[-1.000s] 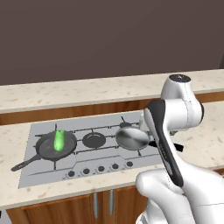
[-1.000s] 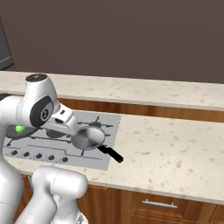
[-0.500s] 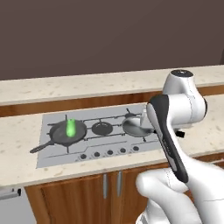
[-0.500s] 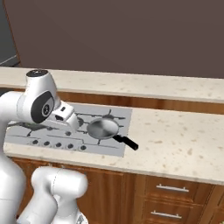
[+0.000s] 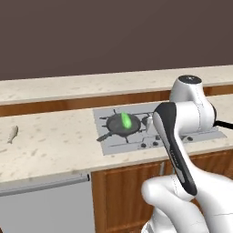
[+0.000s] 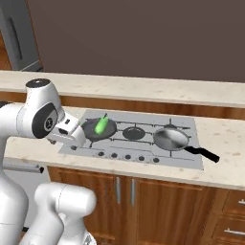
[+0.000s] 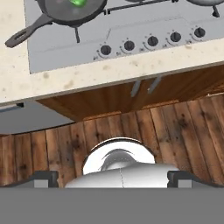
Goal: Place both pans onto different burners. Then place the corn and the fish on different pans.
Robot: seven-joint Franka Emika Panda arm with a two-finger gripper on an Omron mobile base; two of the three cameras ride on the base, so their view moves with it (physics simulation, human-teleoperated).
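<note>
The black skillet sits on the left burner of the grey hob with the green corn in it. On the right burner rests the silver pan, its dark handle pointing to the front right. The middle burner is bare. A small pale fish lies on the counter far left of the hob. My gripper hangs in front of the hob's left front corner, open and holding nothing. In the hand view its fingertips stand wide apart, with the skillet at the top left.
A row of knobs lines the hob's front edge. Wooden cabinet doors are below the counter, with a grey appliance front to their left. A raised back ledge runs behind the counter. A fridge stands far left.
Both base views have slid so the hob now lies further right: the base has driven left. The fish has come into the left base view. Pans and corn stay put.
</note>
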